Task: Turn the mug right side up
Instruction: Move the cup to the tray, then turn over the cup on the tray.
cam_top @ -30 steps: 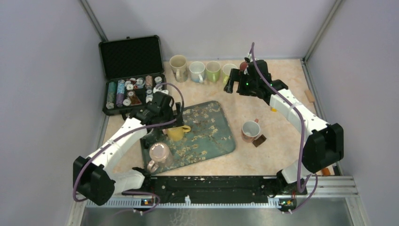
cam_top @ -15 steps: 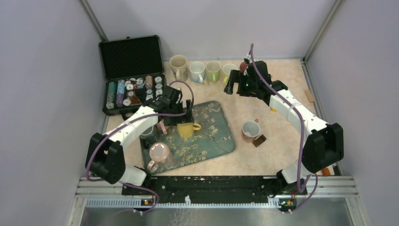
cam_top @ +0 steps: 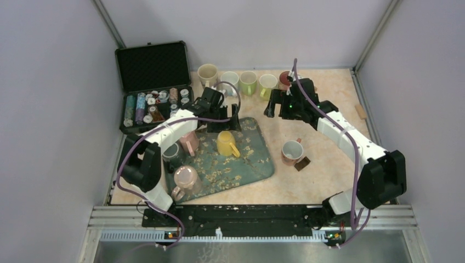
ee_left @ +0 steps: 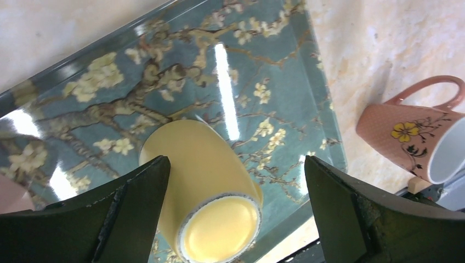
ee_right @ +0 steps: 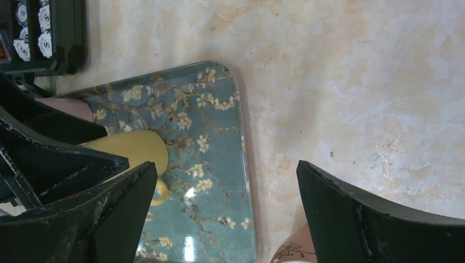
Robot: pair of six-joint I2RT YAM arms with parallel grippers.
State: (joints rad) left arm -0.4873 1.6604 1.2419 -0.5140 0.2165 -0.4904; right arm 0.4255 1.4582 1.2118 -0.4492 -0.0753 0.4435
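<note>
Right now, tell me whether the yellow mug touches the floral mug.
Apart. The left wrist view shows the tray rim and bare table between the yellow mug and the floral mug.

Bare tray [cam_top: 257, 159] right of the yellow mug [cam_top: 225, 142]; pink mug [cam_top: 189, 141] near on its left.

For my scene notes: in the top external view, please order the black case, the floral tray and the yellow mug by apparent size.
Largest, about alike, so unranked: black case, floral tray.
Smallest, clearly: yellow mug.
</note>
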